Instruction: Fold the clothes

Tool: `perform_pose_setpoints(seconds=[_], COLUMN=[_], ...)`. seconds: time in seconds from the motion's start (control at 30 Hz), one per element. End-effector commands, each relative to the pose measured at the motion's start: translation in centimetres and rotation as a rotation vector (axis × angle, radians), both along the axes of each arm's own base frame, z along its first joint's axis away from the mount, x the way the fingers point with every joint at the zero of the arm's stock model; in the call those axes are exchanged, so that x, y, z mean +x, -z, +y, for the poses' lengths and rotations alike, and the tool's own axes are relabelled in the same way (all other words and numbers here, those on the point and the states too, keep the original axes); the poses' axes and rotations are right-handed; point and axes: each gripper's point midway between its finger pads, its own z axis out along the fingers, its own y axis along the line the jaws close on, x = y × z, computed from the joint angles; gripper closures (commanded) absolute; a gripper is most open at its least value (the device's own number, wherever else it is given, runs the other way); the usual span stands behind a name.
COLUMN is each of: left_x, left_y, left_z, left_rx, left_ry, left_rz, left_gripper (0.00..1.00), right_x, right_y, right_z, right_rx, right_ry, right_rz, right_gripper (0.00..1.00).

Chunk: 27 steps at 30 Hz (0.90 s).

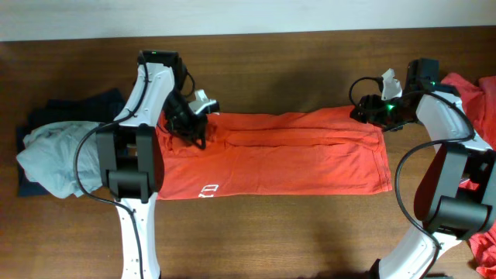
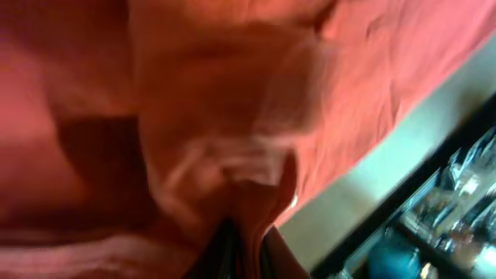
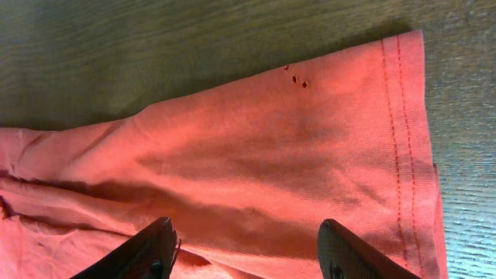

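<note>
Soft even light, left wrist view badly blurred (cloth [image 2: 232,116] pressed close), right wrist view sharp

dark brown wooden table [image 1: 294,232] below a pale wall strip [image 1: 248,15]

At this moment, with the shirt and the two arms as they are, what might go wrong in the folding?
1. The left end effector seems to pinch a bunched wad of the orange-red cotton T-shirt. It may hold several layers, so lifting could spoil the existing fold.
2. The right end effector hangs open over the hem corner, gripping nothing. If only the left side pulls, the shirt may drag crooked across the brown wooden table.
</note>
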Motion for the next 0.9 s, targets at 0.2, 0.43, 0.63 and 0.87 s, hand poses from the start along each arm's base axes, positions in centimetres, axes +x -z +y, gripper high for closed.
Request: perform_pose_setpoints(seconds=[0.2, 0.43, 0.63, 0.87], left_x=[-0.2, 3.5, 6.0, 3.0], left_y=[1.2, -1.8, -9.3, -20.8], left_z=[3.4, 4.8, 7.6, 15.2], left_rx=[0.158, 0.227, 0.175, 0.346], left_ry=[0.132, -0.120, -0.345, -0.716], left_rz=[-0.022, -0.113, -0.283, -0.524], left_gripper=[0.49, 0.47, 0.48, 0.48], right_x=[0.2, 0.2, -0.3, -0.9], right_y=[-1.0, -1.0, -0.9, -0.7], right_z=[0.0, 0.0, 0.1, 0.3], right_rx=[-0.007, -0.007, -0.001, 0.007], right_ry=[-0.006, -0.006, -0.006, -0.006], right_rz=[-0.027, -0.026, -0.004, 0.023], right_gripper=[0.36, 0.25, 0.20, 0.20])
